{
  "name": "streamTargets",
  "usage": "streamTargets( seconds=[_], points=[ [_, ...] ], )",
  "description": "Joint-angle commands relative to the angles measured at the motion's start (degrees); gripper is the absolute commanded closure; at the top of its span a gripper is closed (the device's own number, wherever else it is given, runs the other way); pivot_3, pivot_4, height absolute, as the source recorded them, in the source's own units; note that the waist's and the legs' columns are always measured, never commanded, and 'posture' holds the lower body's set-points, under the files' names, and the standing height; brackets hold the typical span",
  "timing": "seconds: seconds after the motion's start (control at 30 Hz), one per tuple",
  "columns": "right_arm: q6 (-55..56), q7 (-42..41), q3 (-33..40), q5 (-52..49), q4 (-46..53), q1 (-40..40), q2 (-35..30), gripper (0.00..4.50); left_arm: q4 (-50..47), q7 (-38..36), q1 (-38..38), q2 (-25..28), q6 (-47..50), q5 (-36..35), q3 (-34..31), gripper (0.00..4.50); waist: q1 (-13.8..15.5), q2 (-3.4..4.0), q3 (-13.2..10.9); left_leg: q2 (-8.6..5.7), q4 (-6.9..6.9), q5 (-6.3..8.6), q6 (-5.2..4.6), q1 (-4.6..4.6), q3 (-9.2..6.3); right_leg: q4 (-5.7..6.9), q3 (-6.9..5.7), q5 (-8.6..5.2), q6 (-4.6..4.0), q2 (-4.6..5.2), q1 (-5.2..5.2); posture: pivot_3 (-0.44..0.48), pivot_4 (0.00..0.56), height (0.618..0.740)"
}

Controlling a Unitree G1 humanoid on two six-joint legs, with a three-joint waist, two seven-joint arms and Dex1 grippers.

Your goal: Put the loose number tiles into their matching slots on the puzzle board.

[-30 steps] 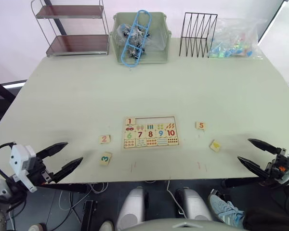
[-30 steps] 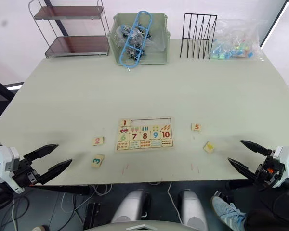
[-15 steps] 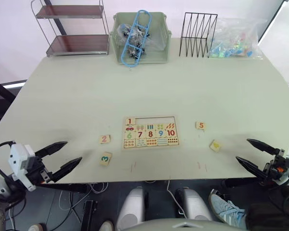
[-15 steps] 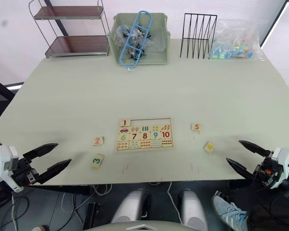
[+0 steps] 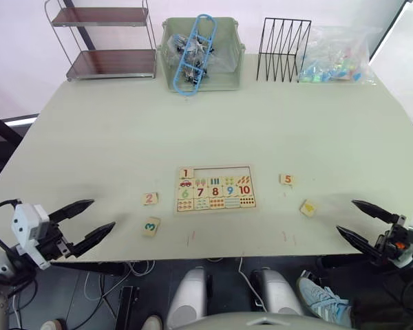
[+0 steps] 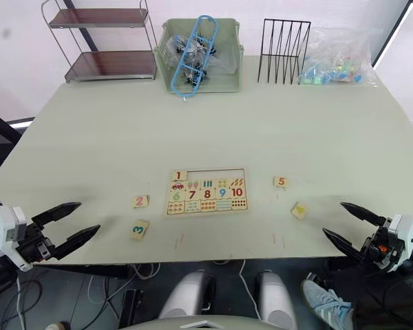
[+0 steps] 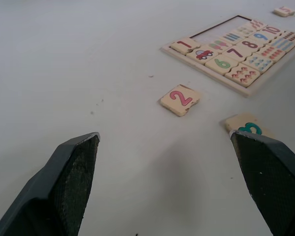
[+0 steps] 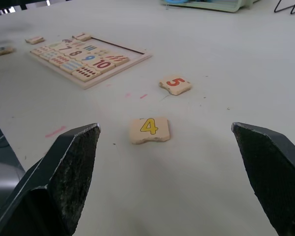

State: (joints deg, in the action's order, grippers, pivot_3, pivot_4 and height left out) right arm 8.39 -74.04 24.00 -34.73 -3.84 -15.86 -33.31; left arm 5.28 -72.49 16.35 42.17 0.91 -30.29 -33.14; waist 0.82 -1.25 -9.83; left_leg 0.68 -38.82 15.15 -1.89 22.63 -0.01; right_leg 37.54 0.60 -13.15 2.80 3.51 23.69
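Note:
The pale-wood puzzle board point(image 5: 215, 188) lies near the table's front middle. Tile 1 point(image 5: 186, 173) sits in the top row's left end; the other slots point(image 5: 224, 171) of that row are bare. Loose tiles lie on the table: 2 point(image 5: 150, 199) and 3 point(image 5: 151, 226) left of the board, 5 point(image 5: 286, 179) and 4 point(image 5: 308, 207) right of it. My left gripper point(image 5: 85, 221) hangs open at the front left edge, short of tiles 2 point(image 7: 180, 99) and 3 point(image 7: 247, 126). My right gripper point(image 5: 360, 221) is open at the front right, facing tile 4 point(image 8: 149, 129) and tile 5 point(image 8: 174, 84).
Along the far edge stand a wire shelf point(image 5: 107, 41), a green bin point(image 5: 201, 55) with a blue clip, a black wire rack point(image 5: 283, 49) and a clear bag point(image 5: 339, 56) of colourful pieces.
Both grippers have stayed almost still. The tiles and board have not moved.

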Motion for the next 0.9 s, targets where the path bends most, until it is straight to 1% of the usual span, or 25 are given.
streamTargets(
  seconds=[0.03,0.13,0.3,0.4,0.53,0.7,0.8,0.9],
  points=[
    [1.6,-2.2,1.4,-1.0,-0.4,-0.4,-0.8,0.0,1.5,-2.8,-2.7,2.8,-2.8,1.1,1.6,0.01,0.0,-0.01,0.0,0.0,0.0,0.0,0.0,0.0,-0.01,0.0,-0.01,0.0,0.0,-0.01,0.0,0.0,0.15,0.74],
    [1.7,-4.8,1.4,-1.9,-0.4,-0.5,-1.7,0.0,3.6,-5.3,-6.9,4.8,-3.6,1.8,4.6,0.01,0.0,0.0,0.0,-0.02,0.0,0.0,0.0,0.0,-0.01,0.01,-0.02,0.0,0.0,0.0,0.0,0.0,0.15,0.74],
    [0.0,-9.2,1.4,-4.6,1.3,-0.6,-3.1,0.0,10.5,-11.3,-14.8,8.3,-6.0,3.8,10.2,0.01,-0.2,0.02,0.0,-0.02,0.02,0.0,0.0,0.0,0.0,0.0,0.0,0.01,0.0,-0.05,0.0,0.0,0.15,0.74],
    [-1.4,-10.1,1.5,-6.4,3.0,-0.5,-3.7,0.0,15.0,-13.9,-19.8,9.2,-7.6,4.9,12.9,0.01,-0.2,0.02,0.0,-0.01,0.02,0.0,0.0,-0.01,0.0,0.02,0.01,0.01,0.0,-0.11,0.0,0.0,0.15,0.74],
    [-3.1,-11.7,1.1,-7.3,5.6,-0.6,-4.8,0.0,22.8,-19.4,-28.3,10.1,-11.1,7.6,19.2,0.01,0.0,0.03,0.0,-0.04,0.02,0.0,0.0,0.0,-0.01,0.02,0.01,0.02,0.01,-0.13,0.0,0.0,0.15,0.74],
    [-3.4,-12.3,0.9,-7.4,5.9,0.8,-5.1,0.0,32.6,-20.0,-37.7,11.7,-19.0,10.4,30.4,0.01,0.0,0.01,0.0,-0.08,0.02,-0.01,-0.01,0.0,-0.04,0.04,0.03,0.07,0.09,-0.17,-0.01,0.0,0.15,0.74],
    [-3.1,-12.7,0.8,-7.2,5.7,1.4,-5.0,0.0,36.7,-20.0,-41.9,11.8,-21.3,10.1,35.2,0.01,-0.1,0.01,0.0,-0.09,0.02,-0.01,-0.01,0.01,-0.05,0.04,0.04,0.15,0.24,-0.2,-0.01,0.0,0.15,0.74],
    [-3.3,-12.7,1.0,-7.5,6.1,1.7,-5.1,0.0,39.4,-20.0,-44.4,12.1,-22.5,9.2,39.5,0.01,-0.2,0.01,0.0,-0.08,0.02,0.0,-0.01,0.02,-0.05,0.06,0.07,0.15,0.24,-0.24,0.0,0.0,0.15,0.74]
  ],
)
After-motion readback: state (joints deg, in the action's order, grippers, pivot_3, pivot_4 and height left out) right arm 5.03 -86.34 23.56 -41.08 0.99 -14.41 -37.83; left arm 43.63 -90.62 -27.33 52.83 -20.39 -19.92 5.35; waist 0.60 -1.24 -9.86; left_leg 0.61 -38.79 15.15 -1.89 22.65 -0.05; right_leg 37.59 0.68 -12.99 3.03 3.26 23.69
